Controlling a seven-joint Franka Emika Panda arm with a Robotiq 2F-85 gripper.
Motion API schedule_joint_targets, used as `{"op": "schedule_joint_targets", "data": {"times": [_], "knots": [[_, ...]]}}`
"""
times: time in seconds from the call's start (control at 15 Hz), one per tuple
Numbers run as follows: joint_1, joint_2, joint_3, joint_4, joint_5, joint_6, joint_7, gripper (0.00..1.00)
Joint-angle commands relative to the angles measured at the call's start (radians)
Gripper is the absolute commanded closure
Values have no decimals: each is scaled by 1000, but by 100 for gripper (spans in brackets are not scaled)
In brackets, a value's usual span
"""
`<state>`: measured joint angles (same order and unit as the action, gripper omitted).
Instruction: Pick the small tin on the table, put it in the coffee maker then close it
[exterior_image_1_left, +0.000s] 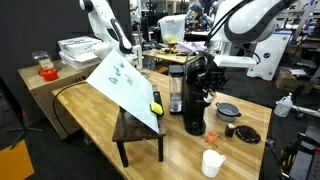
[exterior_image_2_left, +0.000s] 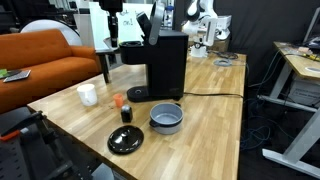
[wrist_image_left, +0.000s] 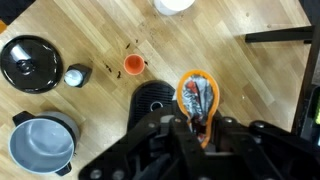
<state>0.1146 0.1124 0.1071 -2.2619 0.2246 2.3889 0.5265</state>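
Item, nearest edge of the table (exterior_image_2_left: 215, 135): black lid (exterior_image_2_left: 125, 141), lying flat. Item: small tin (exterior_image_2_left: 126, 113), upright just behind the lid, resting on the wood and well apart from the arm. Item: grey pot (exterior_image_2_left: 166, 119), beside the tin. Item: orange cap (exterior_image_2_left: 118, 101) and white cup (exterior_image_2_left: 88, 95), further back. Item: coffee maker (exterior_image_2_left: 165, 62), black, behind the pot; its top stood open. Item, farthest: my gripper (exterior_image_2_left: 113, 28), hovering at the maker's top. The wrist view showed an orange-rimmed holder (wrist_image_left: 197, 98) with silver inside at the fingertips, and the jaws were clamped on it. Progress, by my reckoning: tin not yet picked; loading and closing both outstanding.
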Motion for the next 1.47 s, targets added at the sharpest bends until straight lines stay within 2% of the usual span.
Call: {"op": "schedule_joint_targets", "data": {"times": [0.0, 0.47, 0.67, 1.07, 1.4], "knots": [[7, -4, -7, -2, -5, 1, 5, 94], [8, -49, -5, 11, -9, -1, 4, 94], [4, -45, -12, 27, -49, 36, 18, 94], [-6, 21, -48, 83, -117, 86, 20, 94], [-4, 96, -77, 150, -126, 85, 4, 94]]}}
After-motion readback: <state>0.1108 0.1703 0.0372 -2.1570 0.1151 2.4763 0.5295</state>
